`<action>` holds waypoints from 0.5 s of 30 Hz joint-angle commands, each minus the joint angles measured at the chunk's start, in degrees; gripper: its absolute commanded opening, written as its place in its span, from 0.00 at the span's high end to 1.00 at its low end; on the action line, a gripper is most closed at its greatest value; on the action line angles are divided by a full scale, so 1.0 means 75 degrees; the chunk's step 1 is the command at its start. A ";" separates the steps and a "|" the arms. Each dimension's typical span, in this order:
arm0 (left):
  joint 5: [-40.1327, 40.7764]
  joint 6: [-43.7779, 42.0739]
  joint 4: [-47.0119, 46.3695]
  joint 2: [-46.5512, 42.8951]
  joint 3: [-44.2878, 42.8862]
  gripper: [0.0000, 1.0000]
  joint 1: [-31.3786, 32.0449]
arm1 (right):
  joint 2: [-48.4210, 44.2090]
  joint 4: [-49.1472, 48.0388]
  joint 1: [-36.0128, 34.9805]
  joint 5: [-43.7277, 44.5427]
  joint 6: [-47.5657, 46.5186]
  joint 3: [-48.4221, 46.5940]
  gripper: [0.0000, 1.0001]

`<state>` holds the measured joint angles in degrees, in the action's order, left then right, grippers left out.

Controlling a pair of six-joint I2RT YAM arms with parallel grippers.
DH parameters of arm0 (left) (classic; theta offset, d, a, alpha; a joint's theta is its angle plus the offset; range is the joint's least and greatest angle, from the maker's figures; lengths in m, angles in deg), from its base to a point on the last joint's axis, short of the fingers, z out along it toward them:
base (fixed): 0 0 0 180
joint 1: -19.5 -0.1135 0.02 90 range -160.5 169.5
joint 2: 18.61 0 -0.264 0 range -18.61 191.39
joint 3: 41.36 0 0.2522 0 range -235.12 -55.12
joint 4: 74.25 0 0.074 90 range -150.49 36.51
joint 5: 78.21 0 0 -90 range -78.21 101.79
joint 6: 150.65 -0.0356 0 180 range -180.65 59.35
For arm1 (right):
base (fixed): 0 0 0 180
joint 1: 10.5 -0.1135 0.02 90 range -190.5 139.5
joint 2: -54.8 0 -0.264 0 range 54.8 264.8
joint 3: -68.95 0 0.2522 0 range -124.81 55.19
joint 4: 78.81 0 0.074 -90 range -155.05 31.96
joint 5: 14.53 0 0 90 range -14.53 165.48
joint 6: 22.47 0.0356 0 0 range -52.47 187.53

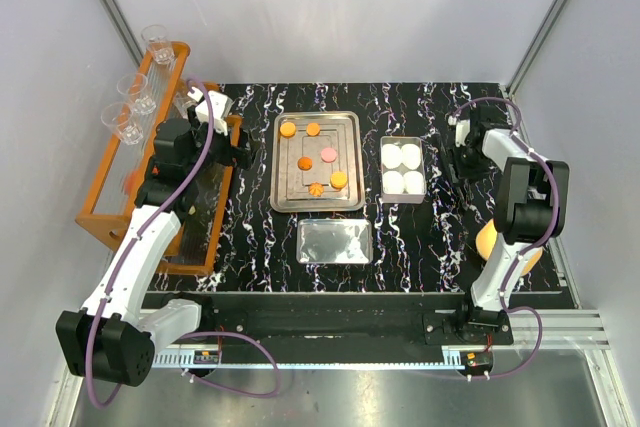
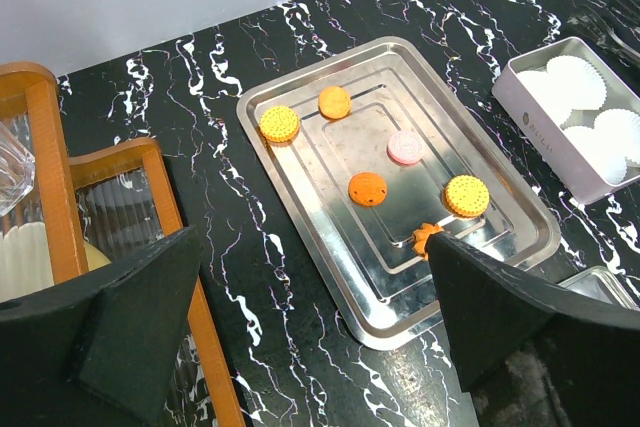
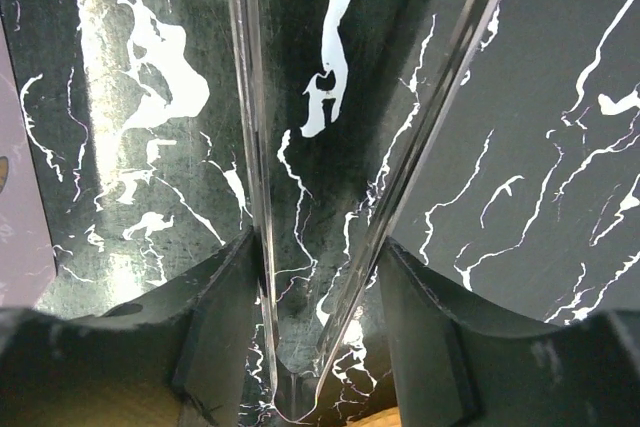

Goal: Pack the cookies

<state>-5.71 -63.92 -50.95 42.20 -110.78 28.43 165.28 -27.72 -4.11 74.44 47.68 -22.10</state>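
Okay, six cookies (image 2: 367, 189) lie flat, spread across steel tray (image 2: 325, 232). Light, stiff, crumbly I'd guess (no hard squeeze): pinch opposite edges. Meanwhile left claw (image 2: 315, 247) gapes wide, left of tray; right claw (image 3: 315, 267), right of tray, pinches clear tongs (image 3: 245, 97).

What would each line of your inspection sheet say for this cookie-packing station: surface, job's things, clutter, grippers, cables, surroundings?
Surface: black marbled table.
Job's things: six cookies on a steel tray; four paper cups in a white box.
Clutter: orange rack holding glasses, loose lid, yellow-orange lump.
Grippers: left gripper open above the rack-tray gap; right gripper appears to pinch clear tongs.
Cables: purple cables follow both arms, off the tray.
Surroundings: pale walls; metal rails and floor seen.
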 commanded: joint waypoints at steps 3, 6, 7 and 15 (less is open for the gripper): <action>-0.0022 -0.0127 -0.0416 -0.0187 0.0062 0.01 0.0028 | 0.0023 0.0051 0.0085 -0.0155 -0.0282 -0.0241 0.40; -0.0046 -0.0127 -0.0417 -0.0199 0.0062 0.01 0.0028 | 0.0117 -0.0054 0.0097 -0.0166 -0.0247 -0.0147 0.40; -0.0034 -0.0115 -0.0428 -0.0187 0.0050 0.01 0.0028 | 0.0152 -0.0089 0.0097 -0.0189 -0.0235 -0.0135 0.40; 0.0012 -0.0162 -0.0405 -0.0222 0.0109 0.01 0.0028 | 0.0375 -0.0206 0.0132 -0.0318 -0.0188 -0.0135 0.37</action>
<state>-5.73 -64.16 -51.11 42.18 -110.19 28.43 167.42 -27.96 -3.59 73.67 46.52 -22.30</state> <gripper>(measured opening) 0.987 0.625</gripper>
